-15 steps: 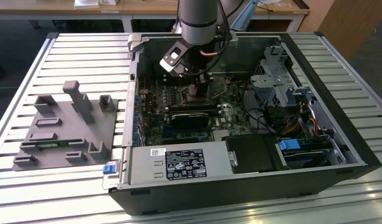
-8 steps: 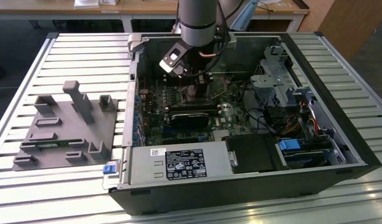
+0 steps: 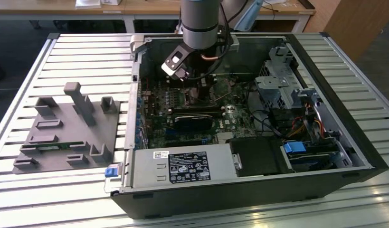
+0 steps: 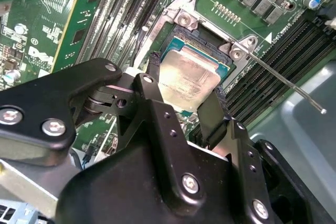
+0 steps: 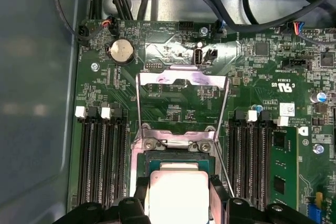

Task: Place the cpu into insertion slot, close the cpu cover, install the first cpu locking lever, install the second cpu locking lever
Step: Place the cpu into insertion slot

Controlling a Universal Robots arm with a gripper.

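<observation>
The arm [image 3: 201,21] reaches down into an open computer case [image 3: 245,199] that lies on its side on a slatted table [image 3: 74,52]. In the exterior view a grey fixture [image 3: 61,128] sits on the table to the exterior view's left of the case. A white-labelled power supply box [image 3: 181,166] occupies the near edge of the case. The gripper [image 4: 185,80] is closed to the width of the cpu [image 4: 194,72]. Its two black fingers [image 4: 155,74] bear on opposite edges of the chip. The cpu is a small flat square with a pale silver-grey metal face, faintly mottled, and a narrow green border shows at its rim. In both wrist views it sits directly over the insertion slot [image 4: 202,38], within the slot's silvery frame. Whether it is fully seated cannot be determined. In the first wrist view the cpu [image 5: 178,192] appears bright and almost white between the fingers. The dark plastic of the insertion slot [image 5: 157,158] is visible just beyond it. The cpu cover [image 5: 182,77] is a thin dull-metal frame with a square window. It stands swung open on its hinge at the far side of the slot, and the green motherboard [image 5: 262,66] is visible through its window. One locking lever [image 4: 283,80], a thin metal rod, is unlatched and slopes away from a corner of the slot frame. Black memory slots [image 5: 100,156] flank the slot on both sides. A coin cell [image 5: 121,51] lies beyond the open cover.
</observation>
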